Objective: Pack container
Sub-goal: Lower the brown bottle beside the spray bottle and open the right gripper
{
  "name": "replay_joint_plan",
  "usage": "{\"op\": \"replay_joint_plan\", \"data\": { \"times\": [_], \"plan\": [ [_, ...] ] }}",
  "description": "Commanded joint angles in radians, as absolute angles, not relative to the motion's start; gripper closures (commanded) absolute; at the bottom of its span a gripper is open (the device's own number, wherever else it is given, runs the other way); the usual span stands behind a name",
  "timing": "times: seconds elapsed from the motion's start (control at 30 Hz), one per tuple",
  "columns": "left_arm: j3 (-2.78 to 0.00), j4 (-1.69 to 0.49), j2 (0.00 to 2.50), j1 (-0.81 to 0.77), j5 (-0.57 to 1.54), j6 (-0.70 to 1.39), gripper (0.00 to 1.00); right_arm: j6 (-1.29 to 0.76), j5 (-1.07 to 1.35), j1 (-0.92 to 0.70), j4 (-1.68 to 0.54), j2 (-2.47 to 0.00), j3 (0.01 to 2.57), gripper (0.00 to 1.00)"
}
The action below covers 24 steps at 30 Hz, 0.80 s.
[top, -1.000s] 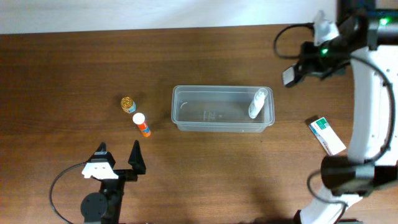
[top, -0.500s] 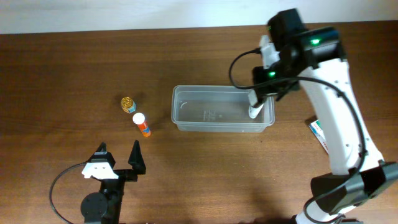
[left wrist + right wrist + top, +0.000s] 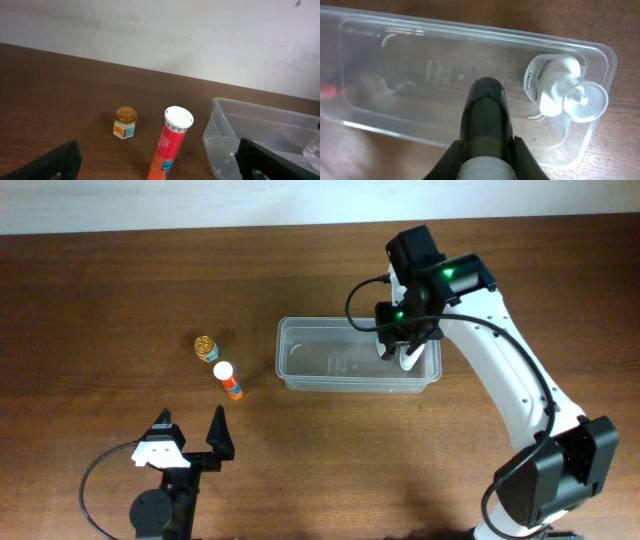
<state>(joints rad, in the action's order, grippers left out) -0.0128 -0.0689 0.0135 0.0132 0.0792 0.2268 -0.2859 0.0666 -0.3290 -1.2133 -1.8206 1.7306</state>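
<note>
- since a second ago the right arm (image 3: 520,390) has swung in from the far right corner to hang over the right end of the container (image 3: 330,385); nothing else on the table (image 3: 100,280) has shifted
- left gripper (image 3: 190,425) sits at the near left, well apart from everything; its fingers are spread wide with nothing between them
- a small jar (image 3: 206,347) with a gold lid stands upright left of the container; just beside it, nearer the front, a tube (image 3: 228,379) with an orange body stands upright with its white cap on top
- the container rests mid-table, open side up; its long axis runs left to right across the table, short ends facing left and right
- inside it, a white bottle (image 3: 545,82) lies tilted at the right end, clear cap toward the right wall; the rest of the floor is bare
- right gripper (image 3: 392,345) hovers above the container's right part, just left of the white bottle; in the wrist view it pinches a dark bottle (image 3: 486,110), white end nearest the camera, rounded base pointing down at the container floor
</note>
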Motion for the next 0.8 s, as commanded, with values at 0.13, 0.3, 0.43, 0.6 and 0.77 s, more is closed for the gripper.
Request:
{"op": "replay_joint_plan", "data": {
  "times": [0.13, 0.3, 0.43, 0.6, 0.77],
  "plan": [
    [-0.009, -0.072, 0.005, 0.018, 0.090, 0.211, 0.01, -0.363, 0.029, -0.336, -1.135, -1.855, 1.686, 0.81],
    [-0.009, -0.072, 0.005, 0.018, 0.090, 0.211, 0.00, -0.402, -0.024, -0.336, -1.131, -1.889, 1.685, 0.81],
    [-0.009, -0.072, 0.005, 0.018, 0.090, 0.211, 0.01, -0.402, -0.024, -0.336, -1.129, -1.922, 1.685, 0.81],
    [-0.009, -0.072, 0.005, 0.018, 0.090, 0.211, 0.01, -0.402, -0.039, -0.336, -1.121, -1.954, 1.685, 0.80],
    [-0.009, -0.072, 0.005, 0.018, 0.090, 0.211, 0.01, -0.402, -0.049, -0.332, -1.105, -1.988, 1.685, 0.76]
  ]
}}
